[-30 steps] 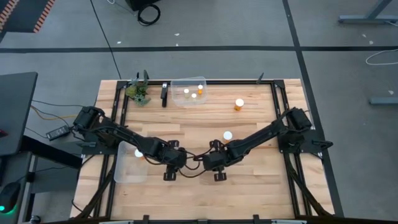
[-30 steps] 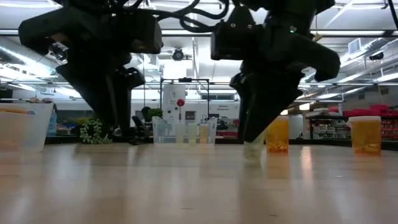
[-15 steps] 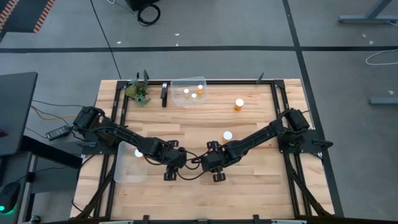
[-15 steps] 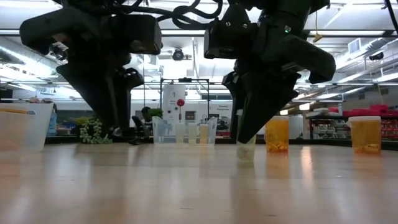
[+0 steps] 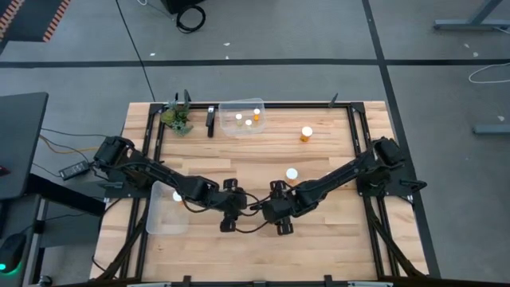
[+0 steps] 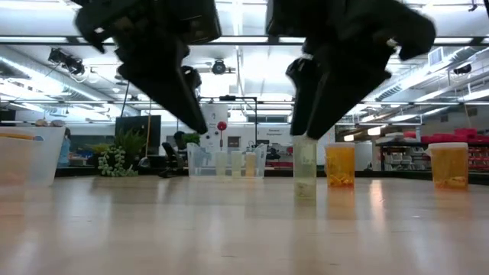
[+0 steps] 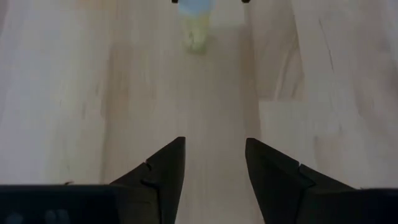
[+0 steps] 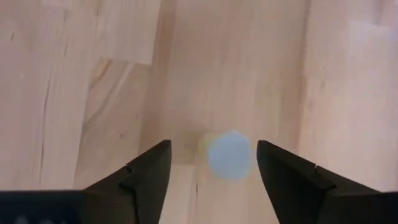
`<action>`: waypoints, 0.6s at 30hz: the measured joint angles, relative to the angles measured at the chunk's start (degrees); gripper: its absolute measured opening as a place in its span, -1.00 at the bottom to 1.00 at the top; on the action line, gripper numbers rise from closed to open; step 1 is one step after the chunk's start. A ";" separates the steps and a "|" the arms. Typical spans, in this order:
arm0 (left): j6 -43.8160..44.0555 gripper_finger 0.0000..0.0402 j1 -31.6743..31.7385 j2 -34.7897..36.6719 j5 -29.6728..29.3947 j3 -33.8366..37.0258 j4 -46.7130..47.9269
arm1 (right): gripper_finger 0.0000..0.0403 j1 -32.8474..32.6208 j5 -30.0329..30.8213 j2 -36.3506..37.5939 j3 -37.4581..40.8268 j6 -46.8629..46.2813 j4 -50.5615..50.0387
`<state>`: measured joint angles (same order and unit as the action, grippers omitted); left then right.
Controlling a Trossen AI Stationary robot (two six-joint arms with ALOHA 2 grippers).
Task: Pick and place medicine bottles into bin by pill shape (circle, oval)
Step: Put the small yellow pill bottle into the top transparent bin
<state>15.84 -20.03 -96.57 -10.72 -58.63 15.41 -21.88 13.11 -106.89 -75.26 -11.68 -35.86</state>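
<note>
Right gripper [image 8: 211,165] above bottle [image 8: 227,154] standing on worktop [image 5: 319,239] near front centre, jaws wide, holding nothing. Left gripper [image 7: 214,163] just beside, jaws wide, empty. Two more bottles stand farther back.

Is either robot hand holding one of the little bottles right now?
No. Both are empty. The right gripper hangs open above a white-capped bottle, not touching it. The left gripper is open over bare table.

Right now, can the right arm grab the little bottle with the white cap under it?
Probably yes: the right tool hangs open directly above the small white-capped bottle, fingers on either side, nothing between them.
</note>
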 joint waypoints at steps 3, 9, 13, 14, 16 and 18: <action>0.39 -0.03 0.37 -0.12 -0.16 0.00 -2.06 | 0.25 -1.18 1.34 2.09 0.00 -1.13 -2.47; 2.19 0.11 0.37 -0.68 -0.16 -0.06 -4.74 | 0.27 -3.23 4.44 8.80 5.90 -3.32 -1.39; 2.43 0.10 0.99 -0.68 0.00 -0.07 -4.93 | 0.27 -3.62 6.66 14.41 11.52 -6.27 1.76; 2.52 0.10 1.21 -0.68 0.00 -0.07 -4.97 | 0.27 -3.70 6.86 15.66 12.79 -6.81 2.66; 2.68 0.09 1.49 -0.68 -0.03 -0.07 -5.48 | 0.27 -3.81 7.22 18.03 15.23 -7.86 3.06; 2.22 0.09 1.64 -0.68 -0.03 -0.07 -6.40 | 0.27 -3.83 7.53 20.20 17.29 -9.05 3.51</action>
<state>18.06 -18.39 -97.25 -10.74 -58.70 9.01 -25.71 20.64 -86.69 -57.97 -20.73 -32.34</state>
